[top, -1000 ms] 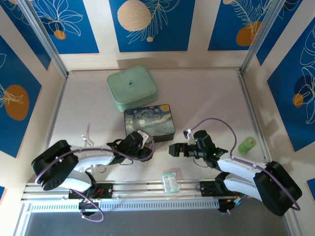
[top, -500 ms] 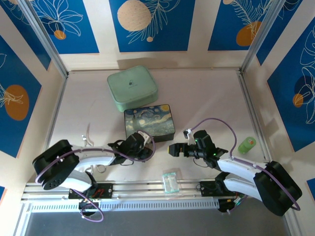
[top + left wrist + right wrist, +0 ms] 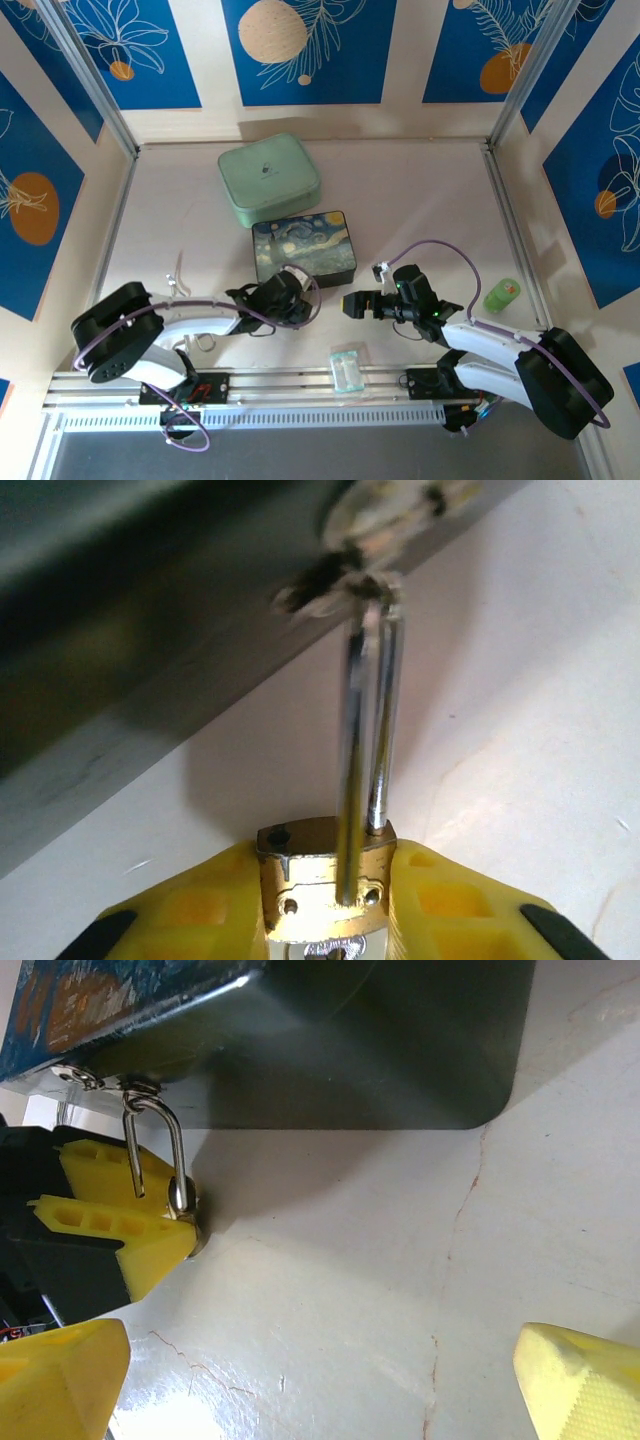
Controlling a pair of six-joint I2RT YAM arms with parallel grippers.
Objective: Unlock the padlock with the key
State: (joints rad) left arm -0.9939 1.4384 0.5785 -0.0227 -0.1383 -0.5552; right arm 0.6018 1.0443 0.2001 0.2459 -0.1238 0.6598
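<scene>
Left arm (image 3: 190, 318): base at the near-left corner, lying low over the tabletop (image 3: 420, 200), forearm stretched right and slightly away. The wrist ends at the near edge of the box (image 3: 303, 247).

Left tool (image 3: 292, 297): clamped on the padlock (image 3: 322, 872). In the left wrist view, yellow fingers (image 3: 190, 920) press against both flanks of the brass body. The body sits just off the tabletop. The shackle (image 3: 385, 730) runs straight out from it to a blurred metal hasp (image 3: 365, 565) on the box's front edge. The padlock therefore hangs at the near side of the box, pinched between the fingers. Whether the shackle is latched, I cannot tell.

Box: flat on the tabletop, centre. Pale green case (image 3: 268, 180) just behind it, touching or nearly so.

Packet (image 3: 348, 366): clear, at the near edge between the two arm bases.

Right tool (image 3: 350, 303): fingers wide apart, holding nothing, pointing left toward the left tool, near it but apart. In the right wrist view its yellow fingertips (image 3: 55, 1385) frame the box corner and the shackle.

Right arm (image 3: 490, 345): base near-right, elbow low, forearm angled left and away.

Green bottle (image 3: 502, 294): upright beside the right arm, well apart from the box.
</scene>
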